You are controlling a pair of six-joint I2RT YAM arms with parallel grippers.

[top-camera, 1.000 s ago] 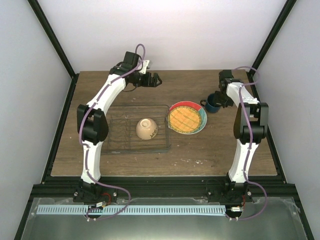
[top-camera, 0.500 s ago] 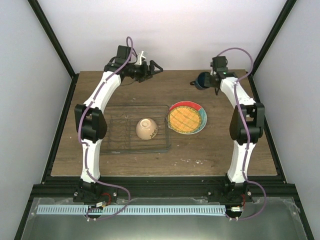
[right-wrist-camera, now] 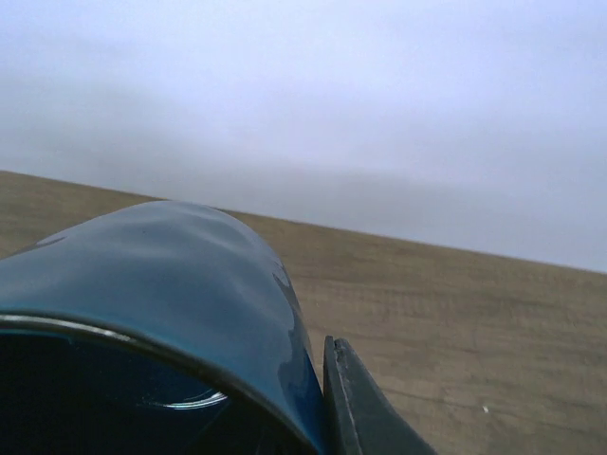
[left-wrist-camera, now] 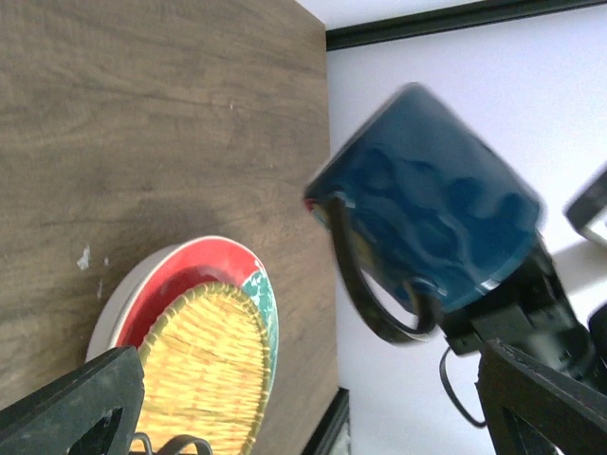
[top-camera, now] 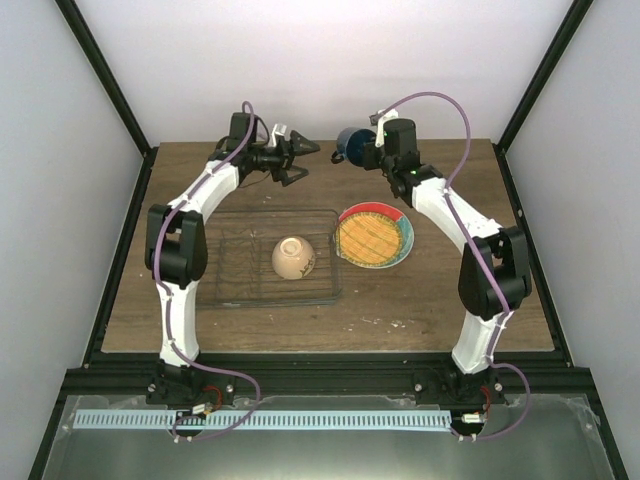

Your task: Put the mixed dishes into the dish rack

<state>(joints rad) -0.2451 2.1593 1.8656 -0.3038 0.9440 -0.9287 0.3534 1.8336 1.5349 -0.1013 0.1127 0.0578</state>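
Seen from above, the right gripper (top-camera: 363, 150) pinches the mug (top-camera: 348, 143) in the air at upper centre. It faces the spread-fingered left gripper (top-camera: 303, 160), while the bowl (top-camera: 293, 257) sits in the rack (top-camera: 235, 250) mid-frame, just left of the yellow plate (top-camera: 373, 237) stacked on the red plate (top-camera: 400, 222). The left wrist view has the mug (left-wrist-camera: 427, 227) at right, the plates at lower left, and its own fingers (left-wrist-camera: 76, 408) wide apart in the bottom corners. In the right wrist view the mug (right-wrist-camera: 161, 284) fills the lower left, with a finger (right-wrist-camera: 356, 408) pressed against its wall.

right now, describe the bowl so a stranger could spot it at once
Find the wire dish rack on the left half of the wooden table. Toward its right end sits the small cream bowl, the only dish inside it; the colourful plates lie outside.
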